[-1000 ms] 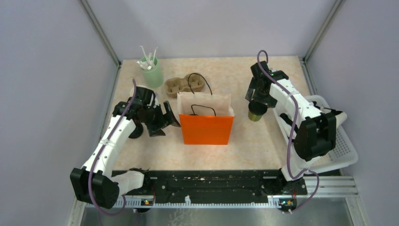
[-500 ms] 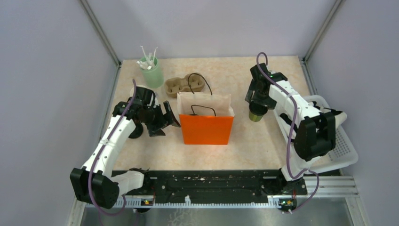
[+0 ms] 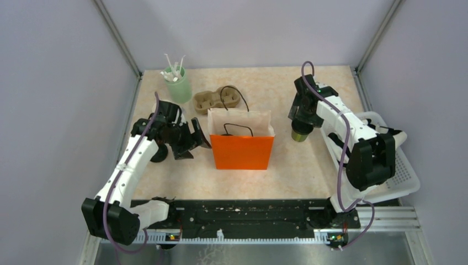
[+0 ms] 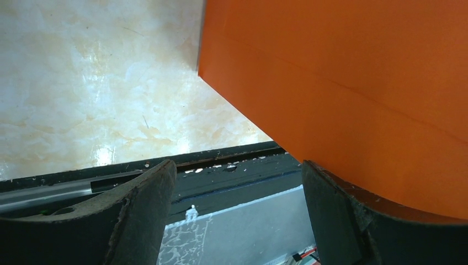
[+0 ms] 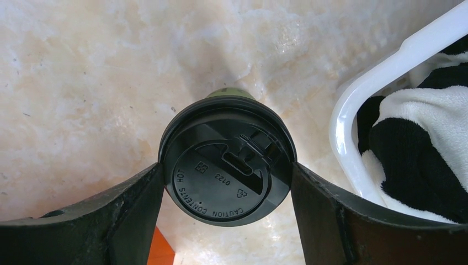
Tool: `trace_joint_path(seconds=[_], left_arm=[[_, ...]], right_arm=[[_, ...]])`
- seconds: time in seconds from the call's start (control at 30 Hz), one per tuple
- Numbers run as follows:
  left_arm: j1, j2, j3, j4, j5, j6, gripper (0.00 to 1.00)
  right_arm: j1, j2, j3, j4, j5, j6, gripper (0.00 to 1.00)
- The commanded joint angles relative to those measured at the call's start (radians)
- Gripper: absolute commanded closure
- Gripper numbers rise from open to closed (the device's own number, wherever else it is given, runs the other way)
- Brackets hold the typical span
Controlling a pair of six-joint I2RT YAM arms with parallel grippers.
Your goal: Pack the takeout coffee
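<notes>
I am working the pick-up: my right gripper (image 5: 226,185) is grasping the takeout coffee (image 3: 299,134) by its black lid (image 5: 221,149), upright on the table (image 3: 292,171) between the orange bag (image 3: 243,152) and white basket (image 3: 407,178). My left gripper (image 4: 237,182) is hanging released beside the bag. Next, I reckon, lifting straight, then carrying left over the bag's mouth. Olive cup, lid seated.

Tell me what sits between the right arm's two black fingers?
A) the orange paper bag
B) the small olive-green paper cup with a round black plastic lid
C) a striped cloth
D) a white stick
B: the right wrist view shows the small olive-green paper cup with a round black plastic lid standing between the fingers, one at each side of its rim.
</notes>
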Motion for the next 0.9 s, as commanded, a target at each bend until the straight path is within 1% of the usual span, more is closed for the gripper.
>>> trace_joint_path(seconds=[0.0, 0.23, 0.4, 0.6, 0.73, 0.87], left_arm=[[0.000, -0.029, 0.076, -0.018, -0.005, 0.014, 0.10], [0.000, -0.054, 0.127, -0.029, 0.014, 0.009, 0.10], [0.000, -0.056, 0.186, -0.031, 0.053, 0.005, 0.11], [0.000, -0.051, 0.304, -0.031, 0.087, -0.022, 0.13], [-0.001, -0.062, 0.361, -0.010, 0.064, -0.045, 0.15], [-0.005, -0.027, 0.387, 0.002, 0.091, -0.053, 0.18]], right_arm=[[0.010, -0.045, -0.020, 0.025, -0.006, -0.037, 0.23], [0.010, -0.096, -0.035, 0.064, -0.062, -0.152, 0.25], [0.010, -0.132, -0.033, 0.067, -0.142, -0.268, 0.25], [0.011, -0.265, -0.050, 0.082, -0.253, -0.424, 0.28], [0.010, -0.359, -0.044, 0.079, -0.289, -0.455, 0.29], [0.008, -0.440, -0.040, 0.104, -0.354, -0.483, 0.30]])
